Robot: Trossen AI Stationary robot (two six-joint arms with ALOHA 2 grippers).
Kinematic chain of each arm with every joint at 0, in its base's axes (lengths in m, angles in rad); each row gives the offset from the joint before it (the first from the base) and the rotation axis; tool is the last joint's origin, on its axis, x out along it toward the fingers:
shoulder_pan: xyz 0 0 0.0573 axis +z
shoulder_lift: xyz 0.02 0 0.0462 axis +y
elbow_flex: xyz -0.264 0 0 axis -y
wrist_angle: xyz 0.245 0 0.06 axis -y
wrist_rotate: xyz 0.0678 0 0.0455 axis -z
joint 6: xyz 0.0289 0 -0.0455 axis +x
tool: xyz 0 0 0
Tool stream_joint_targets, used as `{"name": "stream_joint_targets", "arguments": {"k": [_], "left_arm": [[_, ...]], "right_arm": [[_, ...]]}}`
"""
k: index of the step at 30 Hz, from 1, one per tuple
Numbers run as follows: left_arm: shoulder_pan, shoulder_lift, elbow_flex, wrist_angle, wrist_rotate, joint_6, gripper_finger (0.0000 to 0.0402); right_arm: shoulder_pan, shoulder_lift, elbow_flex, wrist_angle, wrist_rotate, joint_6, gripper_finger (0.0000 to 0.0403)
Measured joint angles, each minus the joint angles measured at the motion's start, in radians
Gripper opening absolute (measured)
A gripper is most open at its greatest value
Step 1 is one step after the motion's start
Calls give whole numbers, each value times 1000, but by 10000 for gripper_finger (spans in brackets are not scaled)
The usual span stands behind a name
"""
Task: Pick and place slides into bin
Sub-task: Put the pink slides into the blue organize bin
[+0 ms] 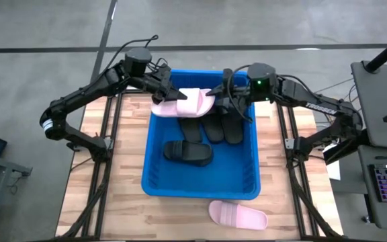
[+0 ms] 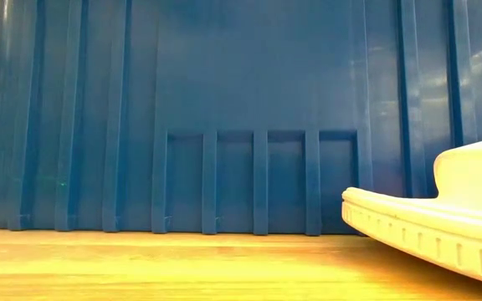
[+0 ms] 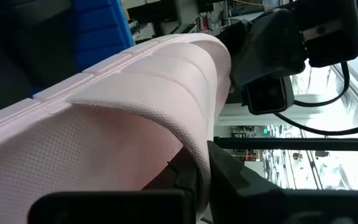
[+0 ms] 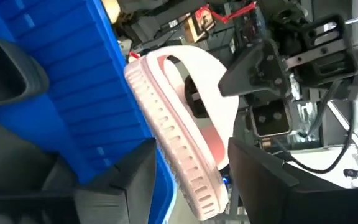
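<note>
Pink slide held over the blue bin's far end

The left gripper [image 1: 168,95] is clenched on a pale pink slide [image 1: 187,103] above the bin [image 1: 154,156]; the right gripper [image 1: 228,102], fingers spread, sits at its other end. Another pink slide [image 1: 238,214] lies on the table outside.

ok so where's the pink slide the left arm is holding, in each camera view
High view: held pink slide over the bin's far-left rim, in the left gripper.
Low view: not visible; that's the other pink slide.
Left wrist: fills the frame.
Right wrist: centre.
Shared landmark: the bin.

Glossy plastic bin [image 1: 201,182]; textured foam-like pink slide [image 1: 184,104]; wooden table [image 1: 130,148].
</note>
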Motion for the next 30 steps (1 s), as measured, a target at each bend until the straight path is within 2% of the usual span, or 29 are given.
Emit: {"name": "stream_joint_targets", "arguments": {"k": [6, 12, 13, 16, 19, 24, 30], "left_arm": [[-1, -3, 0, 33, 20, 3, 0], [2, -3, 0, 74, 20, 1, 0], [3, -3, 0, 79, 20, 2, 0], [3, -3, 0, 106, 19, 11, 3], [3, -3, 0, 137, 3, 89, 22], [2, -3, 0, 259, -82, 236, 85], [18, -2, -1, 448, -125, 350, 167]], "right_arm": [[24, 1, 0, 1, 4, 3, 148], [24, 13, 0, -9, 67, 44, 38], [25, 13, 0, -8, 68, 52, 30], [25, 10, 0, -1, 73, 79, 30], [25, 8, 0, 2, 80, 108, 30], [25, -14, 3, 11, 89, 181, 30], [22, -70, 10, 15, 89, 306, 29]]}}
